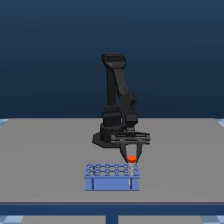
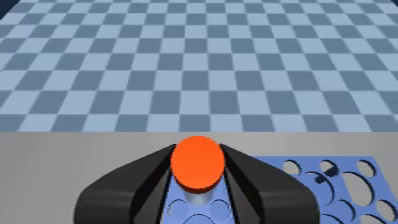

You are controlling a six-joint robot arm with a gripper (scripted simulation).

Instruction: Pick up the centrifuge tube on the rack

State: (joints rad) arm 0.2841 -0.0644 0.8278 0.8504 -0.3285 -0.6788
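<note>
Near the worktop's [image 1: 45, 150] front edge sits the blue rack [image 1: 112, 176], two dark marks on its front face. The centrifuge tube [image 1: 131, 167] stands upright in a hole at the rack's end toward the exterior view's right — its orange-red cap [image 2: 197, 163] sits between the black fingers [image 2: 262, 187] of the end effector [image 1: 131, 158], which close narrowly on it. Behind rises the dark arm [image 1: 119, 100].

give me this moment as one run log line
phase: grasp | gripper: jaws flank the cap of the centrifuge tube, closure unclear | centrifuge tube: upright in the rack, exterior view's right end | lift: not evident
</note>
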